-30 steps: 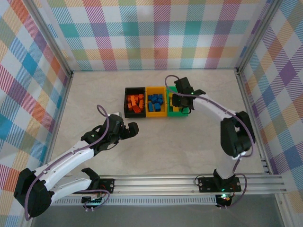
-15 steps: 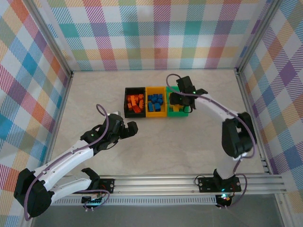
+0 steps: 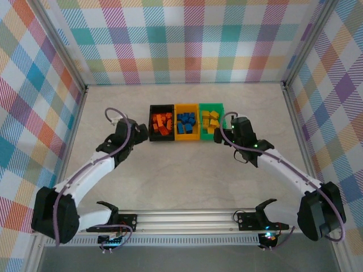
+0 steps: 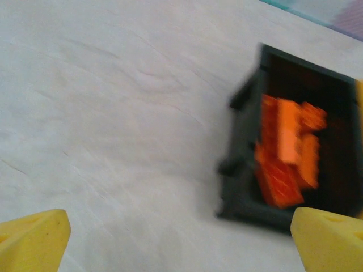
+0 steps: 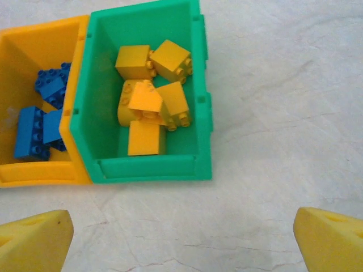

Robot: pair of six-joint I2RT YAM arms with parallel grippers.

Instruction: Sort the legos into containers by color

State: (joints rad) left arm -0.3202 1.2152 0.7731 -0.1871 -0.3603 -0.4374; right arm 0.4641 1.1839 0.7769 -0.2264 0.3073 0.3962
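Observation:
Three joined bins stand at the table's middle. The black bin (image 3: 152, 129) (image 4: 244, 187) holds orange-red legos (image 3: 163, 123) (image 4: 286, 150). Blue legos (image 3: 185, 121) (image 5: 39, 122) lie in the yellow-orange bin (image 3: 186, 136) (image 5: 34, 45). The green bin (image 3: 216, 106) (image 5: 147, 167) holds yellow legos (image 3: 210, 121) (image 5: 150, 99). My left gripper (image 3: 138, 132) (image 4: 181, 243) is open and empty, just left of the black bin; its view is blurred. My right gripper (image 3: 226, 135) (image 5: 181, 243) is open and empty, just near and right of the green bin.
Bare marble-patterned tabletop (image 3: 187, 170) surrounds the bins. Checked walls with metal posts close off the left, back and right sides. A metal rail (image 3: 187, 218) runs along the near edge by the arm bases.
The left arm shifted a little back and left, to the black bin's left side. The right gripper drew back from over the green bin, uncovering the yellow legos inside.

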